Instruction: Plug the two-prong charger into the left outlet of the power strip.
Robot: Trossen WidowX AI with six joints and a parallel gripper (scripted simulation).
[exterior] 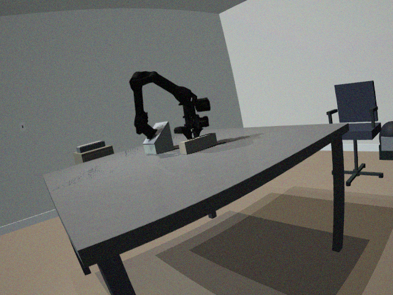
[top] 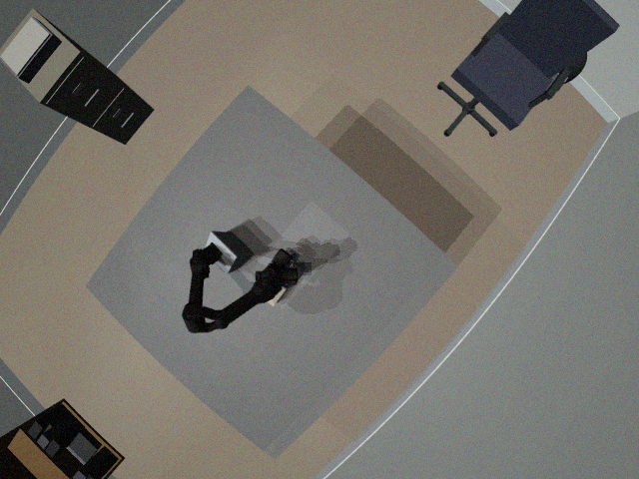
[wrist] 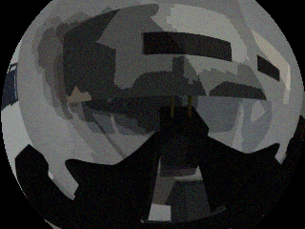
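Note:
The cream power strip [top: 276, 297] [exterior: 199, 145] lies on the table. In the wrist view its shadowed body [wrist: 129, 59] fills the upper middle, with one dark outlet recess [wrist: 187, 45] near the middle and another [wrist: 268, 68] at the right. My gripper [exterior: 194, 134] [wrist: 176, 135] is shut on the dark charger [wrist: 181, 123], low over the strip and pointing down. Two brass prongs [wrist: 172, 106] [wrist: 190, 106] stick out of it, seen just below the strip's edge line in the wrist view. The arm hides the gripper in the top view. Prong contact with the strip cannot be told.
A wedge-shaped block [top: 238, 252] [exterior: 164, 139] stands beside the strip, at the arm's base. The grey table [top: 206, 155] [exterior: 126, 196] carries both. A chair [top: 503, 77] [exterior: 355, 104] and cabinets [top: 98, 93] [top: 62, 438] stand off the table.

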